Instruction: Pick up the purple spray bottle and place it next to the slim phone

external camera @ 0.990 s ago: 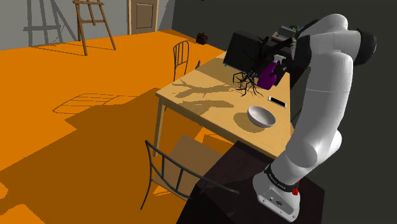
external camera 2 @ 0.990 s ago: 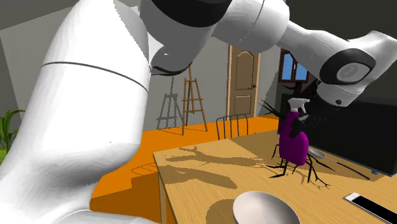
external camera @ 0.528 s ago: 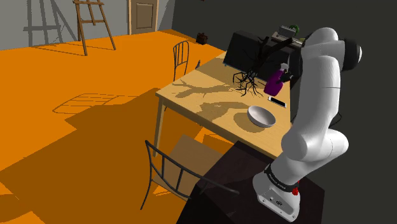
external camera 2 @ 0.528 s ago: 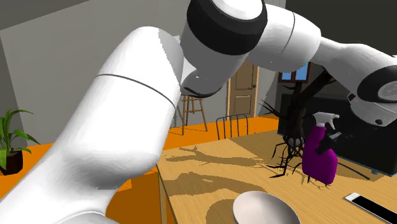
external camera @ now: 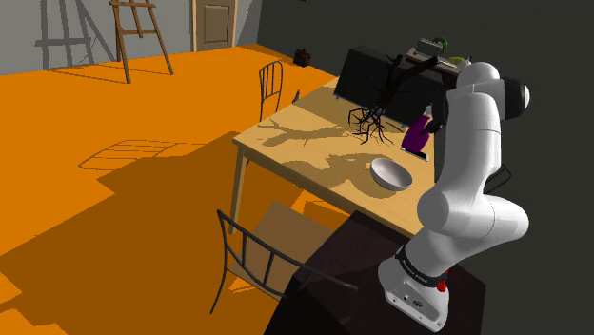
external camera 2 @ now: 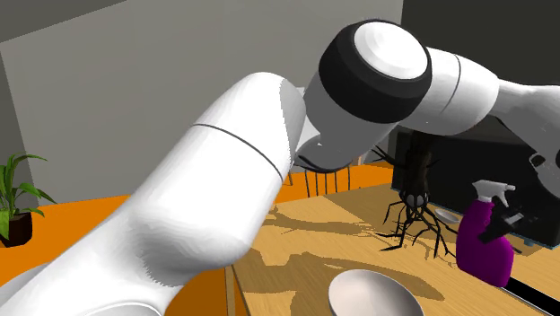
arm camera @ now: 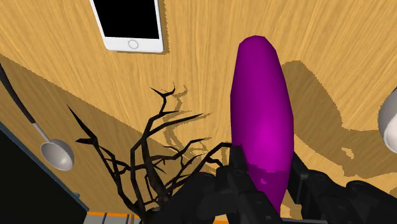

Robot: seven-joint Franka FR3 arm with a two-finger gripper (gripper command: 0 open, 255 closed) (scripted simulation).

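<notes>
One purple spray bottle (arm camera: 261, 121) hanging by the slim phone (arm camera: 129, 24).
Gripper (arm camera: 270, 179) is clasping it upright near the table's (arm camera: 210, 57) edge, ready for setting down.

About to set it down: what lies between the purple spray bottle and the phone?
Wrist view: bare tabletop between the spray bottle and phone; the black branches end just beside that stretch.

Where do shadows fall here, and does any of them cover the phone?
Wrist view: the purple spray bottle throws a dark patch on the wooden table on its side away from the white phone; the phone is lit. Shoulder view: branching shadows cross the table beside the black branch ornament. Second exterior view: shadows darken the wood beside the bowl.
</notes>
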